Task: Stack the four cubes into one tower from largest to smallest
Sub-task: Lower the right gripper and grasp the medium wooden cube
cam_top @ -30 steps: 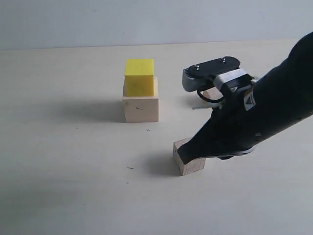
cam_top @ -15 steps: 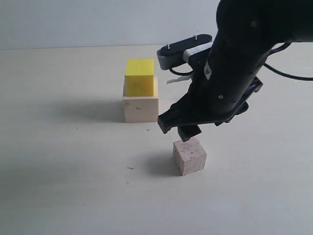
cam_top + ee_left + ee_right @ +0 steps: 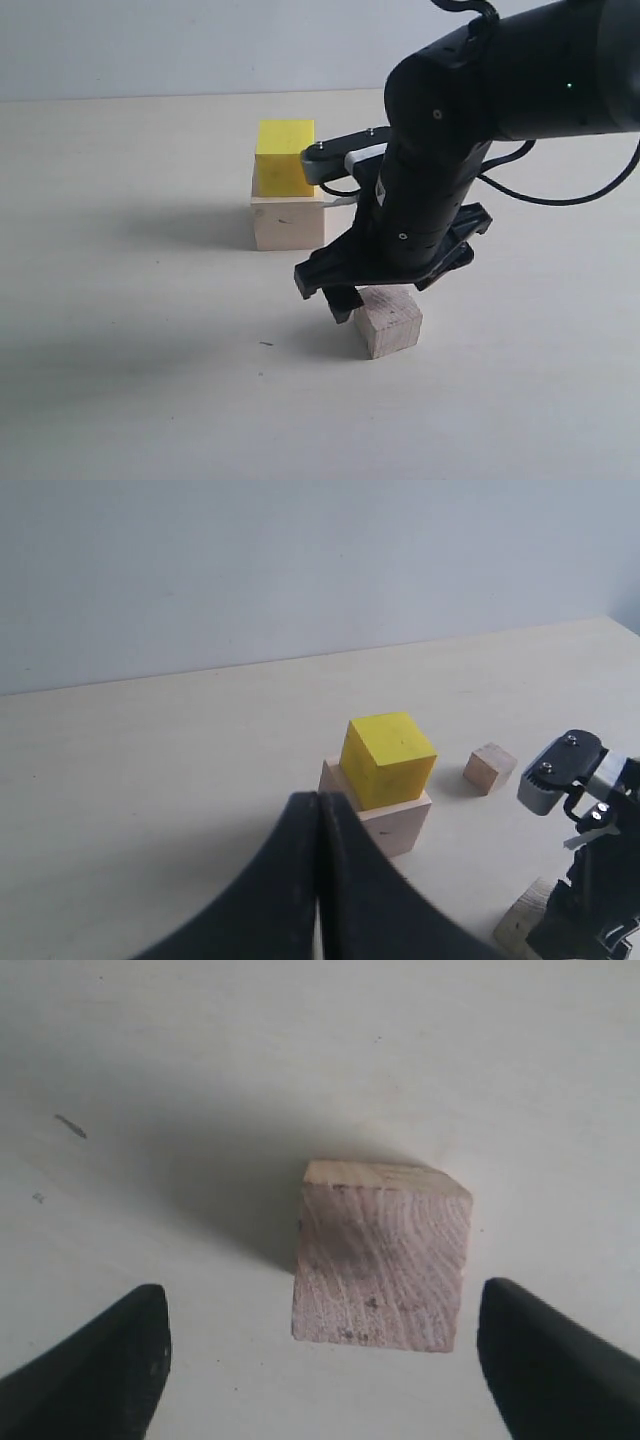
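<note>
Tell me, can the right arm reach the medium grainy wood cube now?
Probably yes: the right end effector is open above the medium grainy wood cube, jaws wide at either side, nothing in between.

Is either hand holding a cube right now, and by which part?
Nothing is held. Right hand open, straddling the grainy wood cube untouched; left hand shut, empty.

Our right arm (image 3: 480, 90) curves down from the upper right of the exterior view, right gripper (image 3: 322, 1360) pointing straight down, jaws spread wide. Our left gripper (image 3: 318, 880) sits apart, jaws pressed tightly together.
</note>
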Robot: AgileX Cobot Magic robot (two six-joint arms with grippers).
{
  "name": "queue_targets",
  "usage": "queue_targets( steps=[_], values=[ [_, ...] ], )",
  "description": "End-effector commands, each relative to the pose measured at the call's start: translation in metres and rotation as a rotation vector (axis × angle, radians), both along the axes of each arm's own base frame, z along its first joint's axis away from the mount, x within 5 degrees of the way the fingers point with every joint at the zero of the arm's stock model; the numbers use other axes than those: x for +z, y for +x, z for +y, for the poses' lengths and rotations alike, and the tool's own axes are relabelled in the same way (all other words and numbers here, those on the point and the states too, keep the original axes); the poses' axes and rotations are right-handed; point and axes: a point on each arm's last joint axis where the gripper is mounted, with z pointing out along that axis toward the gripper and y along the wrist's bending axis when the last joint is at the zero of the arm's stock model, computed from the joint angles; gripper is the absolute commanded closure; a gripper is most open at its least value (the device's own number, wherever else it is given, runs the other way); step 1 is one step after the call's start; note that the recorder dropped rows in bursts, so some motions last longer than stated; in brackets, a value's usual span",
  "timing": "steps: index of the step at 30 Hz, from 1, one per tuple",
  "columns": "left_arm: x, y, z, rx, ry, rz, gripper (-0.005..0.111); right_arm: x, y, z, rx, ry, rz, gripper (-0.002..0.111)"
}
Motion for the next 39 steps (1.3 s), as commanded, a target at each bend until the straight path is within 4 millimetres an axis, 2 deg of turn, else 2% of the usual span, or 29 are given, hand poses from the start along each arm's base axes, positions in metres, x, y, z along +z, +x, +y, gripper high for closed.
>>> queue_targets(
  steps=[1, 7, 13, 33, 39],
  values=[
    [-0.001, -0.001, 0.0, 0.001, -0.011, -0.001, 0.107, -0.007, 0.004, 0.004, -0.029, 0.005, -0.003, 0.028],
    [-0.001, -0.001, 0.0, 0.001, -0.011, -0.001, 0.107, -0.017, 0.005, 0.003, -0.026, -0.021, 0.013, 0.029],
    [-0.001, -0.001, 0.0, 0.0, -0.01, -0.002, 0.107, -0.016, 0.011, -0.003, -0.057, -0.062, -0.027, 0.029],
    [-0.001, -0.001, 0.0, -0.001, -0.008, -0.003, 0.107, -0.017, 0.013, 0.0, -0.055, -0.031, -0.056, 0.03],
    [-0.001, -0.001, 0.0, -0.001, -0.008, -0.003, 0.107, -0.028, 0.014, 0.001, -0.055, -0.056, -0.027, 0.03]
  ],
)
